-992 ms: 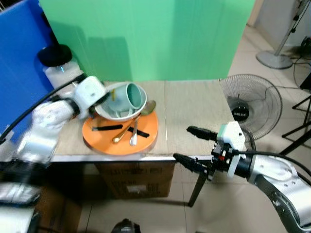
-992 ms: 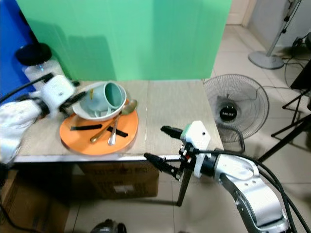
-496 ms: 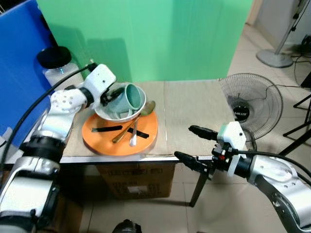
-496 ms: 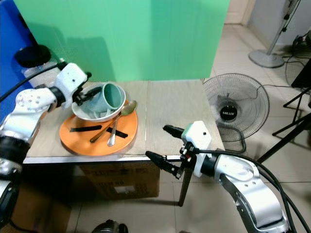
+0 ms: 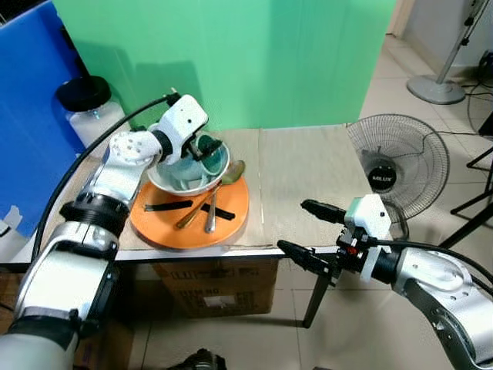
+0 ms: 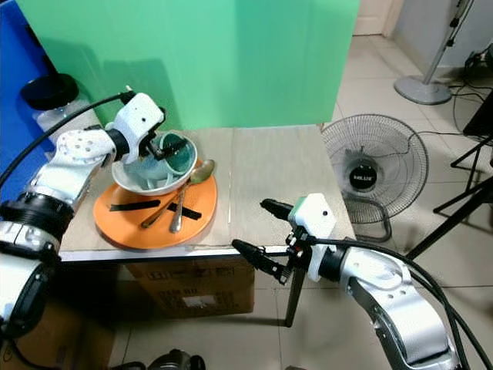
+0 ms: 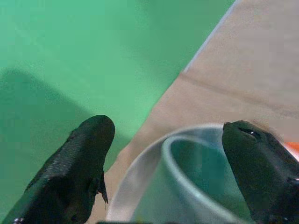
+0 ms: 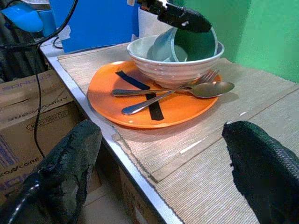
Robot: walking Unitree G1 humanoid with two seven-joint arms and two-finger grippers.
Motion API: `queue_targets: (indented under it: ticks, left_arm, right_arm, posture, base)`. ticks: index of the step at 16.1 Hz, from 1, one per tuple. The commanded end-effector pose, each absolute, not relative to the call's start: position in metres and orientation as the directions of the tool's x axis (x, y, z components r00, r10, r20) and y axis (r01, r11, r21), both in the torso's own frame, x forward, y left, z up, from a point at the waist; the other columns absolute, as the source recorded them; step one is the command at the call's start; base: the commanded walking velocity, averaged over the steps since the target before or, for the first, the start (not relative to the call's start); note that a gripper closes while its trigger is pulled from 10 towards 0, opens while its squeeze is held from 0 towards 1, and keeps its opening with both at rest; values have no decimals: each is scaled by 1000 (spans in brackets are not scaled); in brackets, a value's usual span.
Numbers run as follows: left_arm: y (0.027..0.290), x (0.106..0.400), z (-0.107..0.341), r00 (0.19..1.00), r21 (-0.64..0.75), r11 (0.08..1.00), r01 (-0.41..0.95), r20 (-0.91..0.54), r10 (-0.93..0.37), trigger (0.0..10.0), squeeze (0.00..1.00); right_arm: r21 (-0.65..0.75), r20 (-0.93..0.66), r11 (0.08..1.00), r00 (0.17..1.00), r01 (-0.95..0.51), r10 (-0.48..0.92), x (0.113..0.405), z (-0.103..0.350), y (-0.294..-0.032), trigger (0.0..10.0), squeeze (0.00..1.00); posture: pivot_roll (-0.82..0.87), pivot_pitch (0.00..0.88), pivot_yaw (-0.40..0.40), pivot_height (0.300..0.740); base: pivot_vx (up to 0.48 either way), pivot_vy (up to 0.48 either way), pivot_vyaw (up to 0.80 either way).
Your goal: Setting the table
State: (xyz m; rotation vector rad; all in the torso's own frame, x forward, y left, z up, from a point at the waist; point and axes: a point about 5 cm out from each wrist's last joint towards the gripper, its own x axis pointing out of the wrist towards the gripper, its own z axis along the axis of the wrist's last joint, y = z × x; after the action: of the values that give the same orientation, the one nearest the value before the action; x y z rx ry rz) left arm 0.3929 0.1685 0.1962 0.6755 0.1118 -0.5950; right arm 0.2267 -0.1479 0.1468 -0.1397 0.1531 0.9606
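A teal cup lies tilted inside a white bowl, which rests on the back of an orange plate. A spoon and a fork lie on the plate, along with black strips. My left gripper is open over the bowl, its fingers on either side of the cup's rim. My right gripper hangs open in front of the table's edge, to the right of the plate, holding nothing. From the right wrist, the plate and bowl show ahead.
A woven mat covers the table's right half. A clear jar with a black lid stands at the back left. A floor fan is beside the table's right end. A cardboard box sits underneath. Green and blue screens stand behind.
My left arm has swung right from the bowl's left side to above it, and its fingers now straddle the cup. The right arm has barely moved.
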Motion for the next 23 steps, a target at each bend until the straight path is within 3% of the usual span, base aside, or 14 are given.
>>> queue_targets:
  ticks: [1,4,13,14,15,18,19,20,23]
  left_arm:
    - [177,396,200,848,585,615,528,-319,-424,10000,1000]
    - [191,399,215,885,586,663,466,-319,-340,10000,1000]
    - [214,372,200,787,445,674,589,-505,-354,10000,1000]
    - [214,371,200,787,434,684,587,-505,-354,10000,706]
    - [217,370,203,794,424,703,571,-501,-344,10000,0]
    - [225,366,208,811,376,764,523,-495,-312,10000,0]
    - [227,365,210,815,344,790,508,-489,-310,8902,0]
    - [230,363,208,808,306,811,500,-503,-309,0,0]
    - [236,356,195,776,218,848,483,-555,-299,0,0]
  right_arm:
    - [-78,-181,557,561,-827,808,224,152,-147,10000,0]
    - [-84,-183,558,563,-826,806,224,153,-149,10000,0]
    - [-100,-189,545,554,-833,811,230,153,-150,10000,0]
    - [-100,-189,545,554,-832,811,230,153,-150,10000,0]
    - [-103,-190,545,554,-832,811,231,153,-151,10000,0]
    - [-108,-191,543,553,-833,811,232,153,-152,10000,0]
    - [-110,-191,542,553,-833,811,233,154,-152,10000,0]
    - [-112,-191,541,552,-834,812,234,154,-152,10000,0]
    - [-114,-193,537,549,-836,813,235,154,-152,10000,0]
  posture:
    - [-77,36,122,740]
    - [-72,33,122,740]
    - [-57,27,102,740]
    - [-58,26,102,740]
    - [-59,26,101,740]
    - [-57,22,97,740]
    - [-56,21,95,740]
    - [-54,20,92,740]
    - [-54,20,89,740]
  base:
    - [0,0,0]
    - [0,0,0]
    - [0,0,0]
    - [0,0,0]
    - [0,0,0]
    - [0,0,0]
    - [0,0,0]
    - [0,0,0]
    - [0,0,0]
